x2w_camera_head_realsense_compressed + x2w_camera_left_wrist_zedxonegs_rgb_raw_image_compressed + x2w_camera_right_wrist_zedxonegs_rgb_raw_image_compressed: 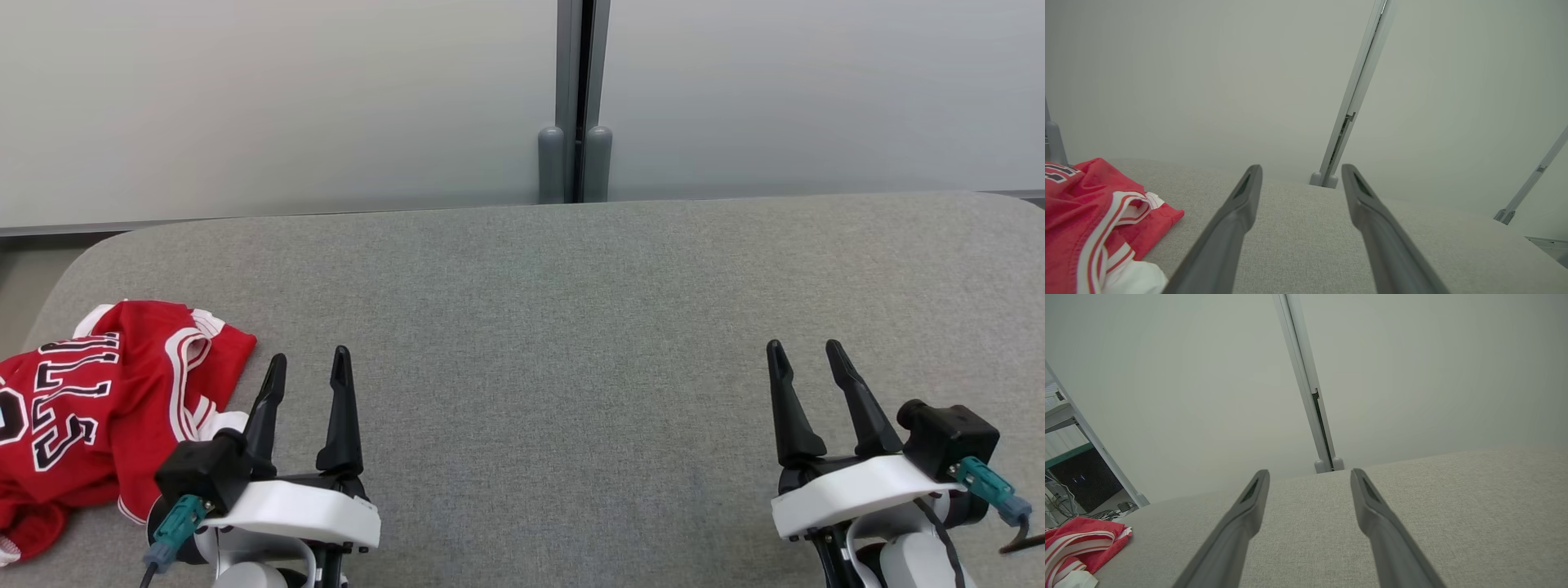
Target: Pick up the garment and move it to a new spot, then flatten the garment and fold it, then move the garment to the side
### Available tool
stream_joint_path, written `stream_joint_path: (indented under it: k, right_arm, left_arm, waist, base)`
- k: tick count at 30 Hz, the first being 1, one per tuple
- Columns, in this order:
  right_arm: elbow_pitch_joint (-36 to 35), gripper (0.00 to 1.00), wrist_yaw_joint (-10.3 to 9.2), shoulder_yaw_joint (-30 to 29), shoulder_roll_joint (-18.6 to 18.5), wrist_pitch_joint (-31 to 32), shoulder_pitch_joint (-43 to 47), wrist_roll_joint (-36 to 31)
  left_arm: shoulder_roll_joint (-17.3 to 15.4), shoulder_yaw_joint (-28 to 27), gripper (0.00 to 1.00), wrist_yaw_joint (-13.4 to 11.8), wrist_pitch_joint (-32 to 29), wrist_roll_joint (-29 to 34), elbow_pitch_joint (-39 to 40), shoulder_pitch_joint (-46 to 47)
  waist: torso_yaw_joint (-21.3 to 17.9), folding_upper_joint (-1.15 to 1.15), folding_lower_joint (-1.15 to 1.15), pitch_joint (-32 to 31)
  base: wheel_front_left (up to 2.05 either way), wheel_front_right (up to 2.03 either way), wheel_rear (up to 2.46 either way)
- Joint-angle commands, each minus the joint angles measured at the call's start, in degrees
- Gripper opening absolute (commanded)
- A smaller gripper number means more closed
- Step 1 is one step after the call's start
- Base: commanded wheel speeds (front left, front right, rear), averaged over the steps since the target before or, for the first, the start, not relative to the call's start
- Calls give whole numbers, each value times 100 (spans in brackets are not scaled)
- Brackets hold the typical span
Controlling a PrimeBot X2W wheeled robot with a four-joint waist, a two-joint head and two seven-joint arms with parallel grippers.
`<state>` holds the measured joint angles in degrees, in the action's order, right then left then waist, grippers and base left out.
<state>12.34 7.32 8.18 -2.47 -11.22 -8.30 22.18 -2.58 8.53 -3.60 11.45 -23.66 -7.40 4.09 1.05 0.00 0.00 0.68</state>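
Observation:
A red jersey [90,408] with white trim and black-and-white lettering lies crumpled at the near left corner of the grey padded surface [555,343]. My left gripper [310,363] stands open just to its right, nothing between its fingers. The left wrist view has the jersey [1090,212] at the lower left, beside the left gripper [1300,173]. My right gripper [804,353] is open at the lower right, far from the garment. In the right wrist view the jersey [1081,543] is small at the lower left and the right gripper [1309,475] holds nothing.
A frosted glass wall [245,106] with a grey vertical post [575,98] runs behind the surface's far edge. Shelving and cables [1069,473] stand off to the left in the right wrist view. The rounded left edge of the surface [57,286] is close to the jersey.

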Motion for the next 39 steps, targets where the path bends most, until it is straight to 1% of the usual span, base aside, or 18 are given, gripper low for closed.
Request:
stream_joint_path:
  k: [1, 15, 29, 32, 39]
  right_arm:
    - [-1, 100, 25, 35, -50, -75, -90, -142]
    - [66, 100, 26, 143, -58, -252, -103, -790]
    - [70, 100, 22, 260, -64, -393, -140, -1267]
    - [59, 100, 23, 270, -65, -423, -136, -1333]
    - [47, 100, 22, 234, -64, -411, -143, -1257]
  left_arm:
    - [-34, 20, 100, -36, 43, 148, 59, 118]
    - [-39, 164, 100, -121, 225, 802, 65, 128]
    - [-45, 267, 100, -200, 367, 1313, 13, 126]
    - [-45, 280, 100, -209, 382, 1364, 18, 124]
    - [-43, 257, 100, -185, 371, 1208, 6, 141]
  waist:
    - [2, 0, 0, -4]
    - [20, 0, 0, -10]
    - [39, 0, 0, 11]
    - [42, 0, 0, 16]
    - [51, 0, 0, 48]
  base:
    - [0, 0, 0]
    - [0, 0, 0]
    - [0, 0, 0]
    - [0, 0, 0]
    - [0, 0, 0]
